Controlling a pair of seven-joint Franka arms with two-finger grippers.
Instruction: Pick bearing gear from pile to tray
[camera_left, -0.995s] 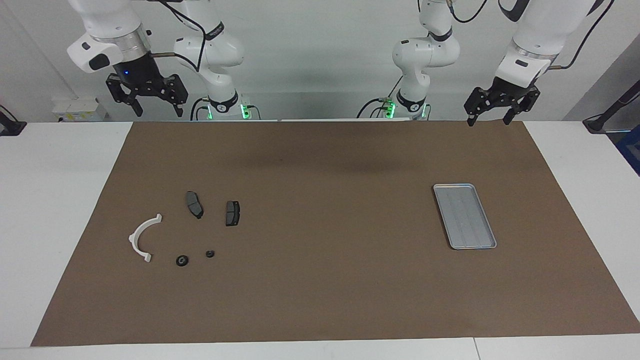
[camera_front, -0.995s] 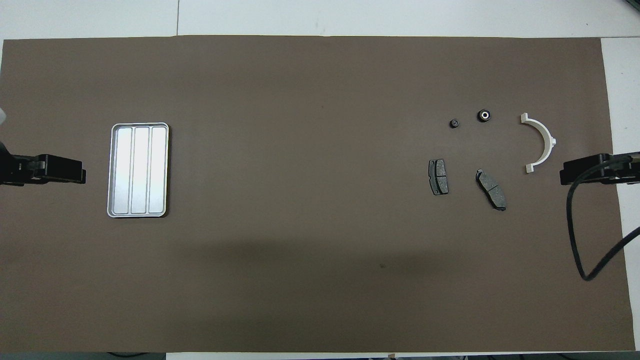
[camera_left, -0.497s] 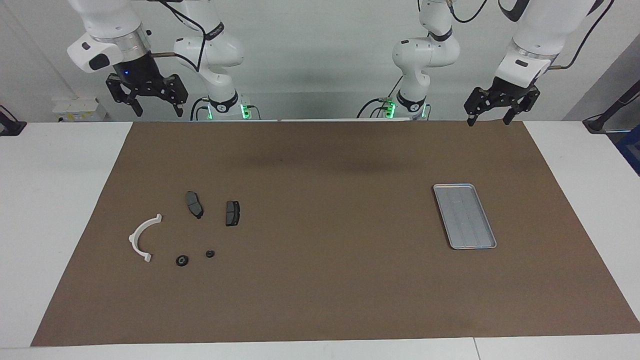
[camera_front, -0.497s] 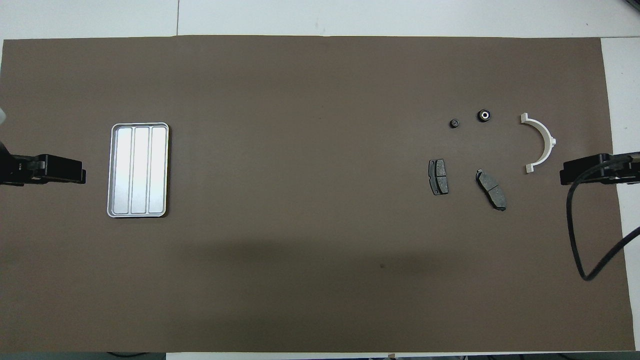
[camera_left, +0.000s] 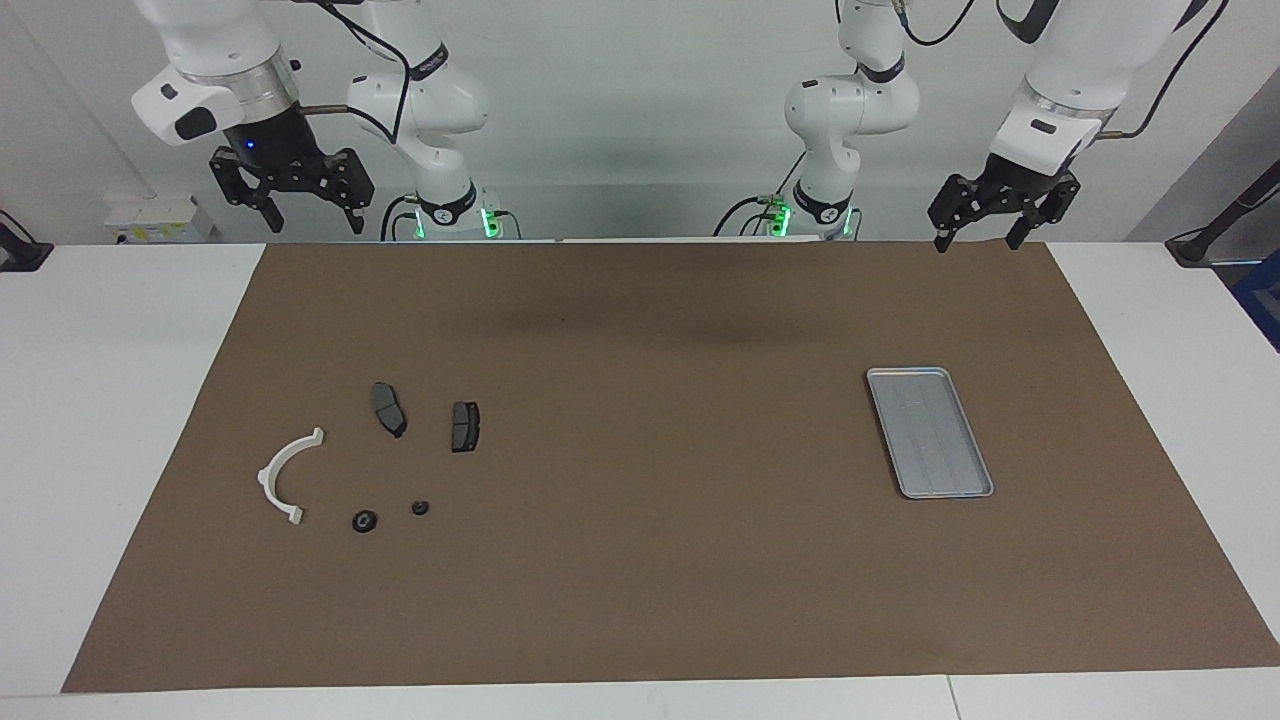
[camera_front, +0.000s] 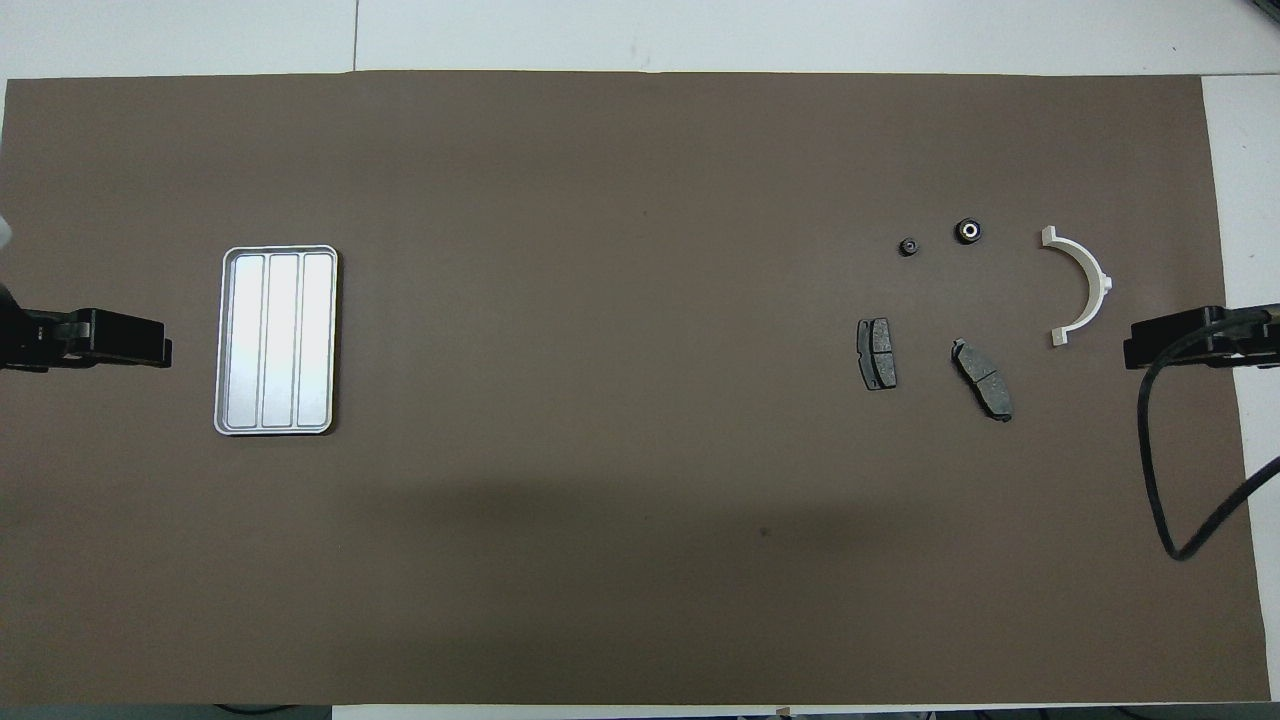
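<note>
Black and spread wide, the right end effector (camera_left: 306, 205) hangs empty at the upper left of the facing frame, raised above the top edge of the brown mat (camera_left: 660, 460). At the upper right of that frame the left end effector (camera_left: 978, 234) is likewise parted and empty, high over the mat's top corner, where its arm waits.

Neither end effector touches anything, so the task appears to stand at its opening step: nothing is picked.

Below the right end effector, at the lower left of the facing frame, the pile (camera_left: 375, 460) lies scattered flat on the mat. It comprises a white plastic arc (camera_left: 283, 477), two dark grey plates (camera_left: 388, 408) side by side, and two small black round pieces lowest in the frame: the larger round piece (camera_left: 364, 521), showing a pale centre in the overhead frame, and the smaller round piece (camera_left: 420, 508) just beside it. One of these is most likely the bearing gear, though which cannot be told.

The silver ribbed tray (camera_left: 931, 432) sits bare at the right of the facing frame, well apart from the pile.

The next move likely calls for the right arm to descend over the round pieces and narrow its grip on one small, low part without nudging its neighbour, then carry it across the surface to the tray.
</note>
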